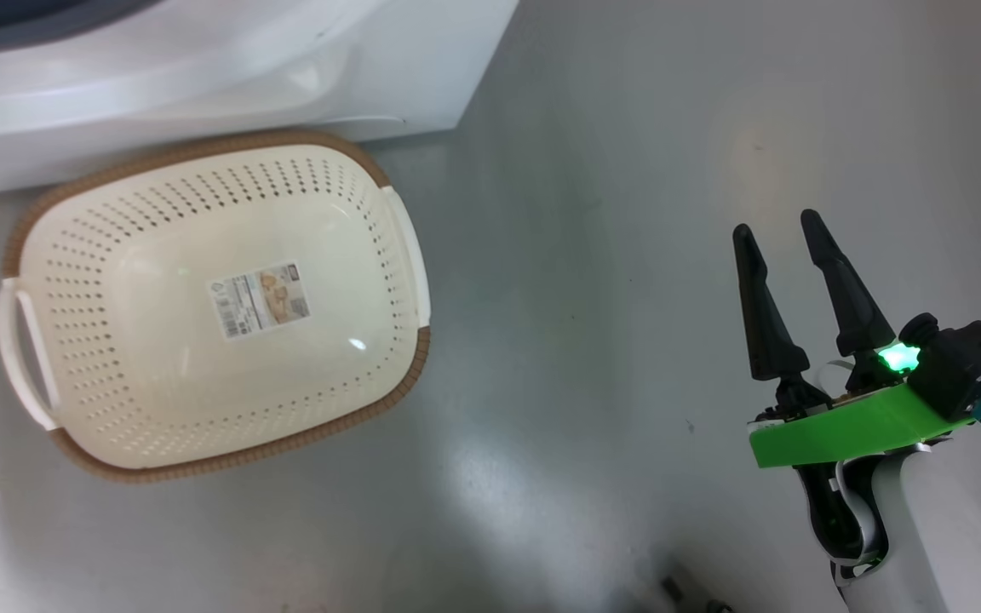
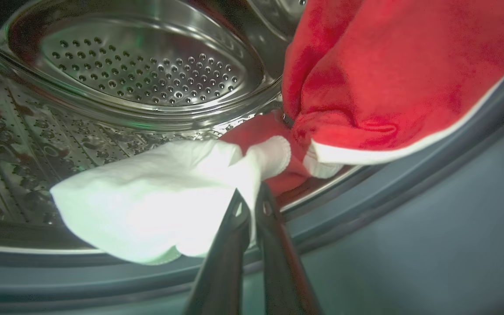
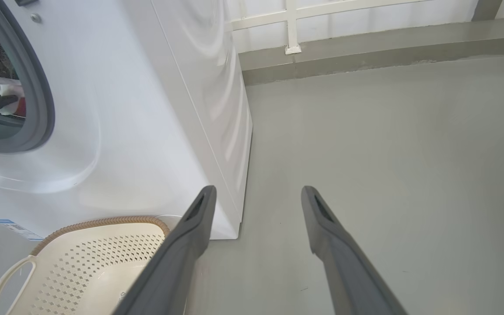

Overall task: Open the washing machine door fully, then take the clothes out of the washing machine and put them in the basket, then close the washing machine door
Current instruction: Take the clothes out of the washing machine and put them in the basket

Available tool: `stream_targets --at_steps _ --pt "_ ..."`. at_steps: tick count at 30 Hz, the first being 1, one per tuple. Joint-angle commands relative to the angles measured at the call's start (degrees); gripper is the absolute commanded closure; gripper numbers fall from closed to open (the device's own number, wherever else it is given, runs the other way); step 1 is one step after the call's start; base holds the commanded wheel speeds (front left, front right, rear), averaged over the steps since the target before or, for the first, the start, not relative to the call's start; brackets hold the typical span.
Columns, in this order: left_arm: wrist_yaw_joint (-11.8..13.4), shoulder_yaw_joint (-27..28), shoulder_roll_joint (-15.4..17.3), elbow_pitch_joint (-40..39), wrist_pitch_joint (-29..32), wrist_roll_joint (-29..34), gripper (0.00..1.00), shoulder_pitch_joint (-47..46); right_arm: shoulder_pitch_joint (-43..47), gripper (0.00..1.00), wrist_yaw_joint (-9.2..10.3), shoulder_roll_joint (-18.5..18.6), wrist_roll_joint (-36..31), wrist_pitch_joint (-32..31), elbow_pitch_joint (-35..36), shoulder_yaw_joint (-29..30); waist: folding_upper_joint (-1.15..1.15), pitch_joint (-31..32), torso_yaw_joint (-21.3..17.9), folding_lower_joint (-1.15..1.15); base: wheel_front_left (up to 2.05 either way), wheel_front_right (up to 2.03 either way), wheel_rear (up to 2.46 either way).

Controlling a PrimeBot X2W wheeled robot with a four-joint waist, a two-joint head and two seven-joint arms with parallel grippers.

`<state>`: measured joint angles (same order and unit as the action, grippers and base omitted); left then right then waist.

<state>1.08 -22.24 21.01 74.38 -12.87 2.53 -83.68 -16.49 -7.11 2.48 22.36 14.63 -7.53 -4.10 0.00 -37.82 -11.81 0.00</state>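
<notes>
My left fingers are pinched shut on the white part of the clothes, right at the mouth of the drum, with the red bulk bunched beside it against the gasket. It's a thin bite on a fold, so I reckon the cloth could slide out once the weight comes on. I can't tell whether white and red are one piece. If they're separate, only the white comes and the red stays behind. If they're joined, the red could drag over the gasket lip and catch there. The basket sits empty on the floor, just beside the front of the washer, so a slip mid-carry could drop the cloth short of it. My right fingers are spread wide, holding nothing, well apart from the basket, so they're no help as a catch.
</notes>
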Motion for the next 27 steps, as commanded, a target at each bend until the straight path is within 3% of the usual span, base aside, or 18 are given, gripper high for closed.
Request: stream_targets --at_steps 1,6,16,27 --pt "0.6 1.4 1.7 -1.6 -1.1 -1.2 1.0 1.1 1.0 0.0 -0.37 0.4 0.1 0.4 0.9 -0.7 0.0 1.8 1.3 0.0 0.0 0.0 0.0" --pt "-0.1 5.1 -0.2 -4.7 -2.0 -6.1 1.0 4.0 1.7 0.0 -0.37 0.4 -0.6 0.4 0.6 0.1 0.0 4.5 2.7 0.0 0.0 0.0 0.0" --pt "-2.1 15.9 -2.6 -25.1 -2.1 -15.7 1.0 18.8 4.1 0.0 -0.37 0.4 -2.4 0.4 -0.1 1.9 0.0 10.8 5.7 0.0 0.0 0.0 0.0" --pt "-5.5 24.9 -7.5 -43.1 -2.1 -15.4 1.0 34.7 6.7 0.0 -0.37 0.4 -3.1 0.4 0.3 4.8 0.0 14.8 7.6 0.0 0.0 0.0 0.0"
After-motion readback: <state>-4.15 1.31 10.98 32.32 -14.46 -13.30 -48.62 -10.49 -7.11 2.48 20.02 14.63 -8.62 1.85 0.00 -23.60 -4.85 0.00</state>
